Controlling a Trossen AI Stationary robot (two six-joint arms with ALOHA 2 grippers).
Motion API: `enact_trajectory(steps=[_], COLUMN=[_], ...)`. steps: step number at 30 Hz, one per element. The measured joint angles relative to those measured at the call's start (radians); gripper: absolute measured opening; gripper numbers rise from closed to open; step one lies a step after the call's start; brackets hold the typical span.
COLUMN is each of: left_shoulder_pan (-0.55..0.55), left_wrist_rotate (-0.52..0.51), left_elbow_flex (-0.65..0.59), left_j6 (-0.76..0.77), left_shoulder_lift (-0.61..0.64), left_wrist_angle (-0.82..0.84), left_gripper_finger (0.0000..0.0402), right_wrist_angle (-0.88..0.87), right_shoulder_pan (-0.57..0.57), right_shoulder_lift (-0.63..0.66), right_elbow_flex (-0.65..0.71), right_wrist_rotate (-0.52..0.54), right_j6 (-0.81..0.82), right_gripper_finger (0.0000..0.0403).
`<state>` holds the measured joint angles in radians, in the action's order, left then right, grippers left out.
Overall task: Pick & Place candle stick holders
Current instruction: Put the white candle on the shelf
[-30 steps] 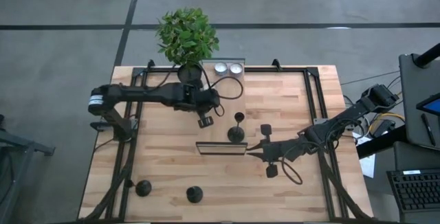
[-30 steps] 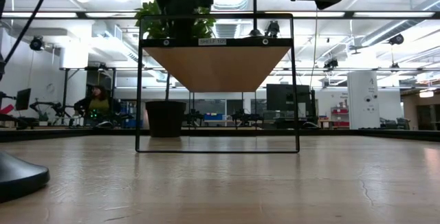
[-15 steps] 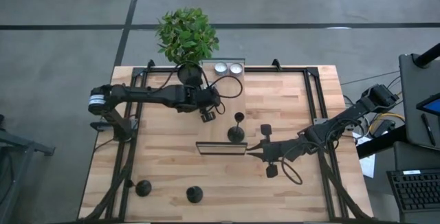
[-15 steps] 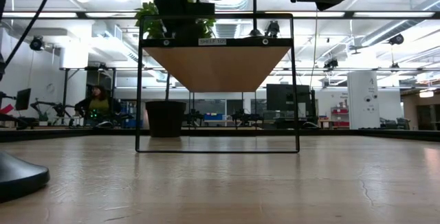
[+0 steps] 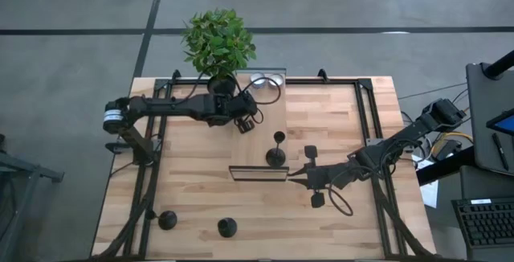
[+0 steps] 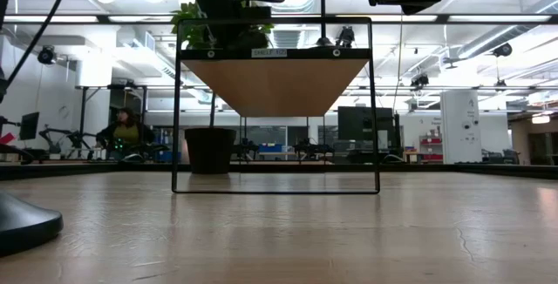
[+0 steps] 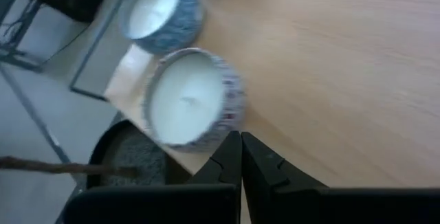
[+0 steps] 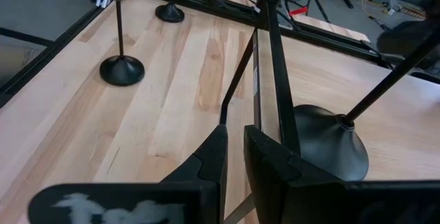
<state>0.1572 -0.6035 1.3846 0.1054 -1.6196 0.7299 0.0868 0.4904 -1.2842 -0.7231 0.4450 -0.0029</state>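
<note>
1. Left gripper (image 5: pixel 247 123): hangs over the far part of the light wooden slatted table (image 5: pixel 193 182), fingers (image 7: pixel 227 159) pressed together with nothing between them.
2. Just past that gripper, at the table's far edge: two flat round white-and-silver tealights (image 7: pixel 184 97), side by side and touching or nearly so; in the high view partly hidden by a loop of cable.
3. Beside the tealights: leafy green plant (image 5: pixel 218 41) in a dark pot (image 6: pixel 209 149).
4. Right gripper (image 5: pixel 299 173): hovers near the table's middle, reaching in from the right edge. Cannot tell whether apart or clamped, since a thin black rod of the frame runs into the tip area in the right wrist view (image 8: pixel 234 145).
5. Thin black metal frame (image 5: pixel 259 173): stands near the table's centre, directly ahead of the right gripper; carries a wooden board (image 6: pixel 275 84) at its top in the low view.
6. Three small black candle stick holders with domed bases, all upright:
   - one (image 5: pixel 277 154) just beyond the frame, between both grippers, close to the right one (image 8: pixel 330 141);
   - two more (image 5: pixel 167 220) (image 5: pixel 227 228) near the table's front left, near each other and well apart from both grippers.
7. Far in the room behind the table: a seated person (image 6: pixel 125 129).
</note>
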Motion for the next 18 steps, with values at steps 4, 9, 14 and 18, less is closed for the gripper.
enact_trajectory(steps=[4,9,14,18], left_shoulder_pan=[0.000,0.013,0.047,0.070], left_wrist_rotate=[0.094,0.098,0.098,0.112], left_elbow_flex=[0.000,0.000,0.000,-0.015], left_j6=[-0.044,-0.072,-0.082,-0.080], left_shoulder_lift=[0.000,-0.002,-0.003,-0.003], left_wrist_angle=[-0.009,-0.093,-0.112,-0.119], left_gripper_finger=[0.0001,0.0001,0.0001,0.0001], right_wrist_angle=[0.000,0.000,-0.001,0.000], right_shoulder_pan=[0.000,0.000,0.000,0.000], right_shoulder_lift=[0.000,0.000,0.000,0.000], right_elbow_flex=[0.000,0.000,0.000,0.001], right_wrist_rotate=[0.000,0.000,0.000,0.000], right_j6=[-0.001,0.000,0.001,0.000], right_gripper_finger=[0.0045,0.0043,0.0044,0.0044])
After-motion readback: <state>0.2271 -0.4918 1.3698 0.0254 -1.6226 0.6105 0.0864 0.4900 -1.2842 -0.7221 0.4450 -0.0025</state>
